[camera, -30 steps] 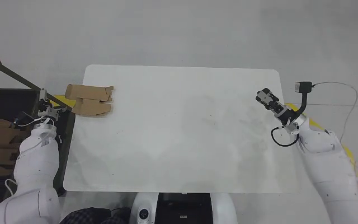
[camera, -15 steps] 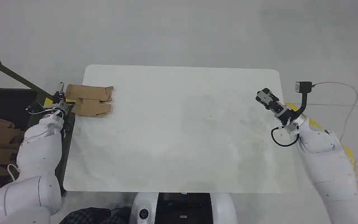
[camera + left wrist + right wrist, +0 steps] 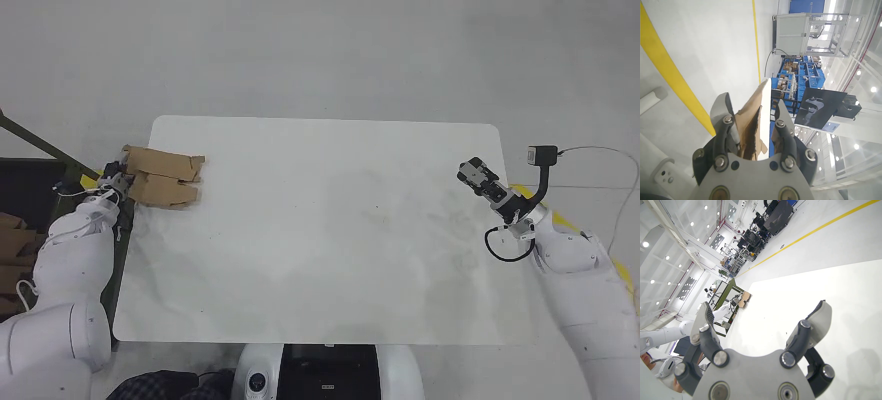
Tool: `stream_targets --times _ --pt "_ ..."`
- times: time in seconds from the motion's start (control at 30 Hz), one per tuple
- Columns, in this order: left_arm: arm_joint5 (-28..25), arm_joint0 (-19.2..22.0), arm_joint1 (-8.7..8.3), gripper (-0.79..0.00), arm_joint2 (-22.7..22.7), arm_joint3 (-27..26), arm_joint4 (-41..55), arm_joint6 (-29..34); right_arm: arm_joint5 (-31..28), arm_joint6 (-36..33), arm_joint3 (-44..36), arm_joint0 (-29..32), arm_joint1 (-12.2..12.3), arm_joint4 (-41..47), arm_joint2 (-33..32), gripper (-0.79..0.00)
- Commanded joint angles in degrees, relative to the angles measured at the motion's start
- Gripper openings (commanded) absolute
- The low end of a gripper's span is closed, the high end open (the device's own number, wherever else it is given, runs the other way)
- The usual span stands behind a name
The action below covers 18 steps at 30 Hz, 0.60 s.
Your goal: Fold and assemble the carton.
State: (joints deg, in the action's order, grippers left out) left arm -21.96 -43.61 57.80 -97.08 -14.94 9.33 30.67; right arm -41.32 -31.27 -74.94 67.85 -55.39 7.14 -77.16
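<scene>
Left gripper reached carton, straddling table edge

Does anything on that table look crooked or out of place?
Yes, mildly. The flat carton lies slightly askew at the table's far left corner, with one end hanging over the edge. The left gripper is at that overhanging end. Nothing looks spilled or broken.

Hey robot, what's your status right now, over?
Left tool open, astride the edge of the flat carton at the table corner. Right tool open above table's right side, empty. Carton not yet assembled.
</scene>
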Motion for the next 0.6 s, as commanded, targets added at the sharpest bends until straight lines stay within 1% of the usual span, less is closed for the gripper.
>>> stream_targets --times 0.0,0.23,0.43,0.57 --pt "0.0 0.2 -0.08 -0.785 0.0 0.2 0.1 0.0 0.0 0.0 0.0 0.0 0.0 0.0 0.0 0.000" --pt "-1.1 0.6 -0.73 -0.785 -1.6 0.3 3.0 0.5 0.0 0.0 0.0 0.0 0.0 0.0 0.0 0.000" --pt "-3.8 0.3 -2.15 -0.785 -4.4 -1.0 6.6 0.2 0.0 0.0 0.0 0.0 0.0 0.0 0.0 0.000" --pt "-4.9 0.2 -2.89 -0.785 -6.0 -2.3 8.7 1.1 0.0 0.0 0.0 0.0 0.0 0.0 0.0 0.000"
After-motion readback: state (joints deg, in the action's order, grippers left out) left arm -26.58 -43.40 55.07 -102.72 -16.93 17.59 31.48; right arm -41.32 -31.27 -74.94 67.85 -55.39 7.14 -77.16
